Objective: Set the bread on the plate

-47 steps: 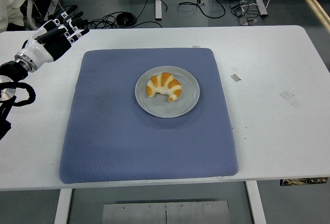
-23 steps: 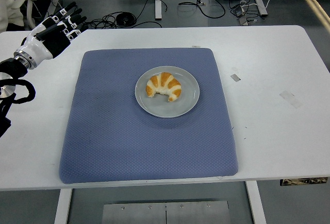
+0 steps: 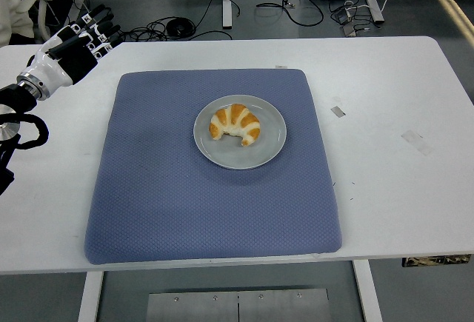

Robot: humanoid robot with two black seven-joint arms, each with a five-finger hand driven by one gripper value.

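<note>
Croissant (image 3: 236, 124) lies on the grey plate (image 3: 270, 146), slightly toward the plate's far-left part, fully inside the rim. Plate sits near the middle of the blue mat (image 3: 170, 203), which covers only part of the white desk (image 3: 400, 189). Judged from this layout, the placing step looks done.

Left hand (image 3: 69, 52) is over the desk's far-left corner, well apart from plate and bread. Fingers (image 3: 100, 24) extended and apart, holding nothing; whether the hand touches the desk surface is hard to tell from this angle. Right arm not visible.

Handling notes (judgement): bread is light, soft, with a flaky crust that would dent or crumble under a hard squeeze. If it needed re-gripping, best taken across the thick middle of the arc with a wide, gentle hold, not at the thin ends. Plate looks smooth and could slide on the mat if pushed sideways.

Surroundings: small tape marks (image 3: 416, 141) on the desk's right side, well clear. Cables (image 3: 185, 22) on the floor beyond the desk. Nothing stands between hand and plate.
</note>
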